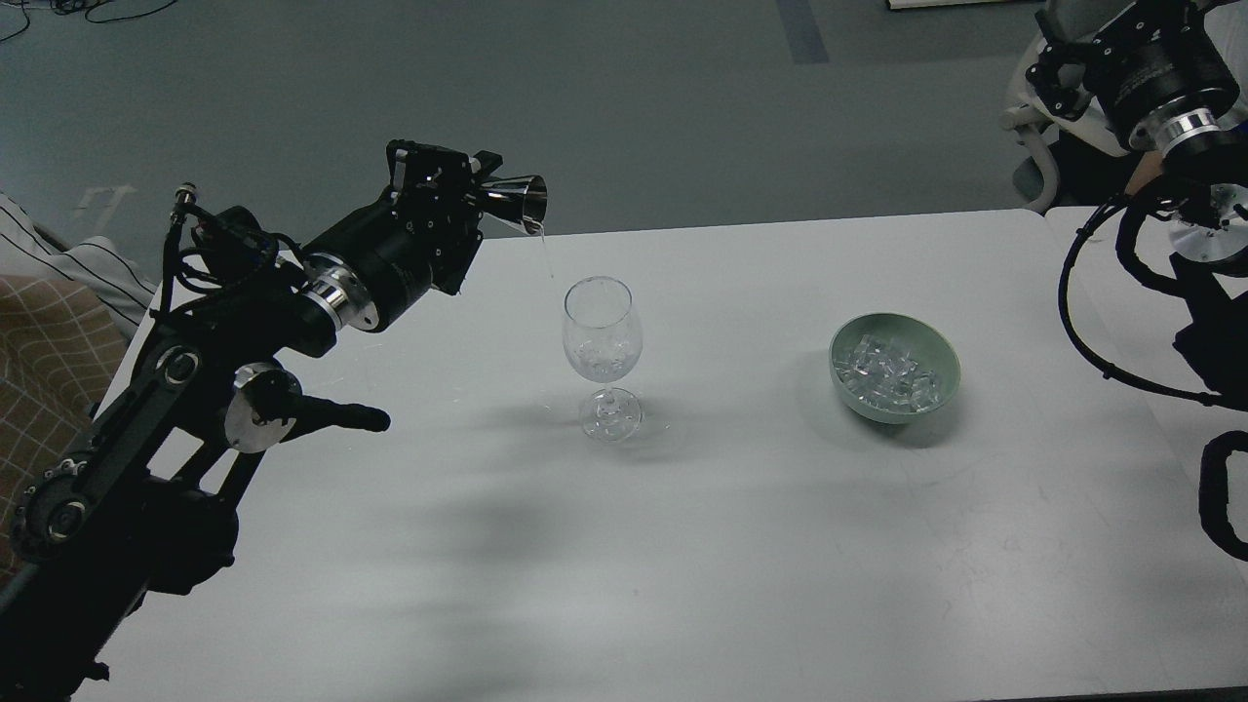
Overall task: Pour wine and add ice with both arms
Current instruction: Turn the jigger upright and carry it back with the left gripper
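High above the white table [682,546] our left gripper [466,187] pinched the steel jigger [515,200], long axis near level, mouth aimed right. It sat up-left of the wine glass [602,331], so the thin wine [546,255] stream risked missing the rim. Ice [889,372] waited in the green bowl [941,390]. The right claw's state we couldn't tell.

A thin, clear stream of wine [546,255] falls from the tipped metal jigger [515,200] toward the stemmed glass [602,343] standing upright on the desk [741,546]. The ice [889,370], a heap of small glassy cubes, lies in a pale green bowl [940,343] well to the glass's right.
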Robot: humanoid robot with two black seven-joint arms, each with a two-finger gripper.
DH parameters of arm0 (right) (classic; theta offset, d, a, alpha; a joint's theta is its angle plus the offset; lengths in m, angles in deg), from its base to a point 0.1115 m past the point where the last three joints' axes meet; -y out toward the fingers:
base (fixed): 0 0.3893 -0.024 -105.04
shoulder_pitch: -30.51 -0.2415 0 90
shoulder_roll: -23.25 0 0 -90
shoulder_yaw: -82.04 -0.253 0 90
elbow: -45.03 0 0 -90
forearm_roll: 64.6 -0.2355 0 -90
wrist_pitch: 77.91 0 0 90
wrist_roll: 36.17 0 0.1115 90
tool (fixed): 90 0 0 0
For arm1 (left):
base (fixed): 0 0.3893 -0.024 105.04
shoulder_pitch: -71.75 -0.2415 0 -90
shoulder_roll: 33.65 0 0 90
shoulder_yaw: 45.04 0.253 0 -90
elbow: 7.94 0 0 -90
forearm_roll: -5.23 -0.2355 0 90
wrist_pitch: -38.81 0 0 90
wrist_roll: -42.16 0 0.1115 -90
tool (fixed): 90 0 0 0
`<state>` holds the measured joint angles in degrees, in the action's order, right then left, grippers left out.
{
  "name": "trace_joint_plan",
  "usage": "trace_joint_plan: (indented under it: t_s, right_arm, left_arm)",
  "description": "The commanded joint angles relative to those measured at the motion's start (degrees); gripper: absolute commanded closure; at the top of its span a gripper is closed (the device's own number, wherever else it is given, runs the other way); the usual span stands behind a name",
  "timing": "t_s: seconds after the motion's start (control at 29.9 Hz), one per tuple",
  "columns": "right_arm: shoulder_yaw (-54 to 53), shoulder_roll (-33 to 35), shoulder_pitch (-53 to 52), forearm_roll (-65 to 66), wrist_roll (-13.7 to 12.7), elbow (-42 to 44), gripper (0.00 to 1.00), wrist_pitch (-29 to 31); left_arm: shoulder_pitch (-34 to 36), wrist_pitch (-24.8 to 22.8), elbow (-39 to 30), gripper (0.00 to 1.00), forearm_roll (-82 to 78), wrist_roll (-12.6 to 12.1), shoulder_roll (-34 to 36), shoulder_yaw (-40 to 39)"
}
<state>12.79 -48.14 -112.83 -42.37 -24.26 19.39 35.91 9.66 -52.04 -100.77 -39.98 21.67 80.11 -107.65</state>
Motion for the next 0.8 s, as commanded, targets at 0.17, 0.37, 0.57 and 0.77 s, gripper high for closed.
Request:
trace_joint_plan:
  t_s: [0.17, 0.37, 0.57, 0.77]
  right_arm:
    - [0.0, 0.2, 0.0, 0.0, -0.1, 0.0, 0.00, 0.1]
    - [-0.1, 0.6, 0.0, 0.0, -0.1, 0.0, 0.00, 0.1]
    - [-0.2, 1.2, 0.0, -0.1, -0.1, -0.1, 0.00, 0.1]
    - [-0.1, 1.3, 0.3, 0.0, -0.1, -0.1, 0.00, 0.1]
  left_arm:
    - [3.6, -3.7, -0.2, 1.00, -3.5, -1.8, 0.5, 0.0]
    - [4.8, -5.1, -0.7, 1.00, -3.6, -2.1, 0.8, 0.0]
    - [4.9, -5.3, -1.4, 1.00, -3.6, -2.9, 0.1, -0.2]
    - [-0.4, -2.6, -2.1, 1.00, -1.9, -2.1, -1.8, -5.3]
